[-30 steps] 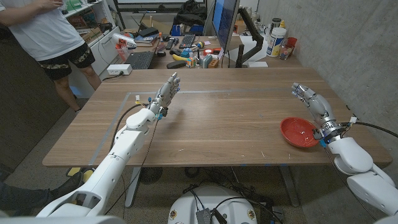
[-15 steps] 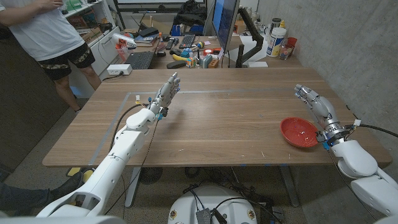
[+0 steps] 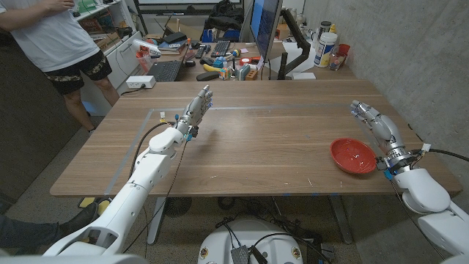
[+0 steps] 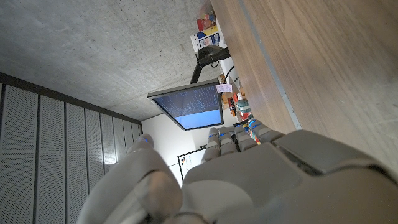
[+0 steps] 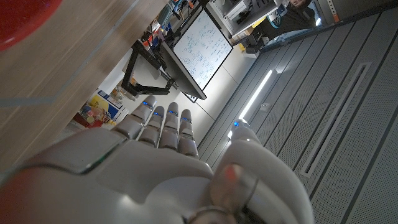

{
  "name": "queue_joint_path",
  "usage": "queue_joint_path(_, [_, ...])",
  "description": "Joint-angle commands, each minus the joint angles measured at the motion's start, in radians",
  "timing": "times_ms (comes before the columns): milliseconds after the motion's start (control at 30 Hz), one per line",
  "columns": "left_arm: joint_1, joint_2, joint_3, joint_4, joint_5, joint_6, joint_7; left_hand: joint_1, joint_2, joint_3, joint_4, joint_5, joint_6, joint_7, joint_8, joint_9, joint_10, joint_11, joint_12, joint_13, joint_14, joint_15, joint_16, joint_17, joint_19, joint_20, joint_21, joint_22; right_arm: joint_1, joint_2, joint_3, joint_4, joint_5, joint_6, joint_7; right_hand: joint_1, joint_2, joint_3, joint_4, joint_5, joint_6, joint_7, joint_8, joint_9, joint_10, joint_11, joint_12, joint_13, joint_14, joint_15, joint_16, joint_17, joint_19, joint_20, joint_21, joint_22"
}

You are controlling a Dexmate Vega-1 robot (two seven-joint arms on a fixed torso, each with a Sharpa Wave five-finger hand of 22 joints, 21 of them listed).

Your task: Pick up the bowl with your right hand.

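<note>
the red bowl [image 3: 353, 155] is being carried by the bench [image 3: 256, 147] near its right edge, toward the front corner. the right hand [image 3: 377, 126] is being held just beside the bowl, fingers [image 3: 360, 109] stretched and apart, nothing gripped. the left hand [image 3: 196, 108] is being held over the bench's left part, fingers extended, nothing held

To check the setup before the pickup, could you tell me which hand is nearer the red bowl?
Right. The right hand hovers just beside the red bowl; the left hand is far across the table.

A red bowl [image 3: 352, 155] sits on the brown wood-grain table [image 3: 264, 147] beside grey-white hands.
</note>
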Motion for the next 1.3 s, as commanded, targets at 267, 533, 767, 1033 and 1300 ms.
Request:
queue_joint_path(267, [0.012,-0.002,0.001,-0.018,0.002,-0.004,0.017,0.009,0.002,-0.004,0.002,-0.004,0.005,0.003,0.0,0.003,0.006,-0.004,0.003,0.005,0.005,-0.002,0.004,0.005,-0.007,0.003,0.005,0.006,-0.06,0.02,0.067,-0.024,-0.046,0.014,-0.005,0.009,-0.003,0.003,-0.008,0.009,0.007,-0.005,0.002,0.001,0.01,-0.003,0.002,0.003,0.012,-0.002,-0.001,0.002,0.007,0.0,0.0,0.002])
queue_joint_path(533, [0.025,0.003,-0.002,-0.033,-0.002,-0.008,0.021,0.009,0.003,-0.005,0.002,-0.004,0.005,0.004,0.0,0.003,0.005,0.0,0.003,0.005,0.005,-0.002,0.004,0.005,-0.007,0.003,0.005,0.006,-0.073,0.033,0.088,-0.032,-0.066,0.026,0.001,0.008,-0.003,0.002,-0.009,0.009,0.007,-0.005,0.001,0.001,0.01,-0.003,0.001,0.003,0.013,-0.002,-0.001,0.003,0.007,0.0,0.0,0.002])
queue_joint_path(767, [0.038,0.009,-0.006,-0.048,-0.006,-0.008,0.028,0.01,0.003,-0.006,0.002,-0.004,0.005,0.003,0.0,0.003,0.005,-0.003,0.002,0.005,0.006,-0.003,0.004,0.005,-0.007,0.003,0.005,0.006,-0.091,0.044,0.111,-0.047,-0.093,0.026,0.001,0.007,-0.004,0.002,-0.01,0.009,0.007,-0.006,0.001,0.001,0.01,-0.005,0.0,0.003,0.012,-0.001,-0.002,0.003,0.007,0.0,-0.001,0.002])
queue_joint_path(1033, [0.04,0.012,-0.006,-0.049,-0.01,-0.008,0.029,0.011,0.004,-0.008,0.002,-0.004,0.006,0.004,0.0,0.003,0.003,-0.003,0.002,0.005,0.005,-0.004,0.003,0.005,-0.006,0.003,0.005,0.006,-0.105,0.06,0.126,-0.062,-0.118,0.017,-0.001,0.008,-0.003,0.002,-0.011,0.01,0.007,-0.005,0.001,0.002,0.01,-0.005,0.0,0.003,0.013,-0.001,-0.002,0.003,0.007,0.0,-0.001,0.002])
queue_joint_path(1300, [0.038,0.014,-0.009,-0.042,-0.013,-0.007,0.028,0.012,0.005,-0.009,0.002,-0.005,0.005,0.004,-0.001,0.003,0.003,-0.004,0.001,0.005,0.005,-0.003,0.003,0.005,-0.007,0.003,0.005,0.006,-0.117,0.079,0.14,-0.077,-0.146,0.009,-0.008,0.011,-0.001,0.004,-0.014,0.011,0.009,-0.005,0.001,0.002,0.002,-0.002,-0.004,0.003,0.005,0.0,-0.005,0.002,0.001,0.0,-0.004,0.002])
